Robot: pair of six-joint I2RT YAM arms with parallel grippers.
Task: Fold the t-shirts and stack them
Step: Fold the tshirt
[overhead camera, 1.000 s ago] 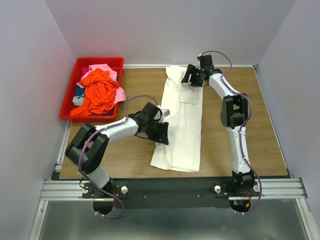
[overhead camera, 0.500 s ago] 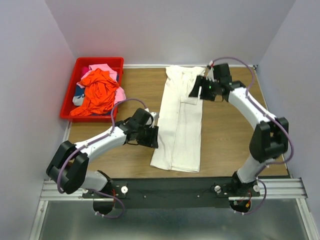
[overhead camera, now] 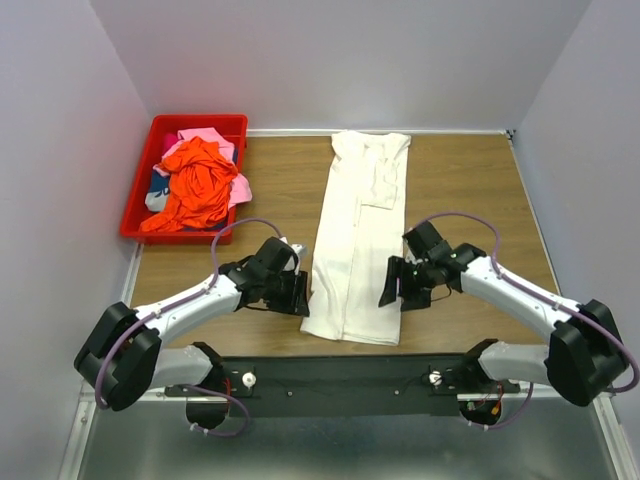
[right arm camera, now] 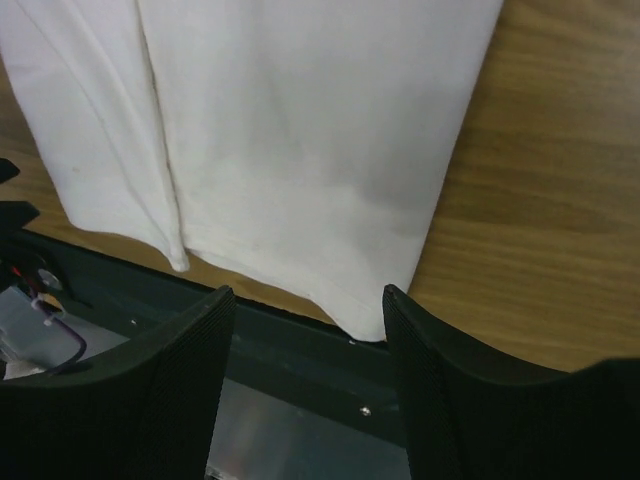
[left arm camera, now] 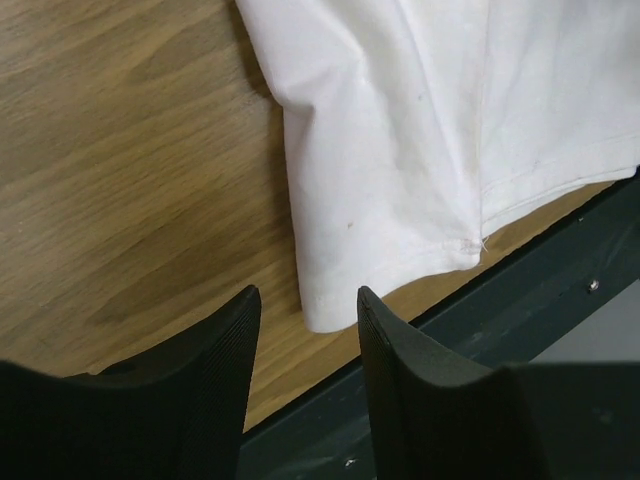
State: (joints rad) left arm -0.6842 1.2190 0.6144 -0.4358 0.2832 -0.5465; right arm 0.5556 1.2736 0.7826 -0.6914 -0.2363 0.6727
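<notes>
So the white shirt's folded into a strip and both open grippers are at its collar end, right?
No: the left gripper and right gripper, both open, flank the hem end of the white shirt, not the collar end. The top view shows it.

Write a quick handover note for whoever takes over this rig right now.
Left tool: open, empty, over the near-left corner of the white t-shirt.
Right tool: open, empty, over its near-right corner.
The white t-shirt lies mid-table, folded lengthwise into a long strip, hem at the near edge.
The orange-red t-shirt and pink t-shirt are heaped unfolded in the red bin.
Done: the lengthwise folds.
Left: fold the strip crosswise, then fold the binned shirts and stack them all.
</notes>
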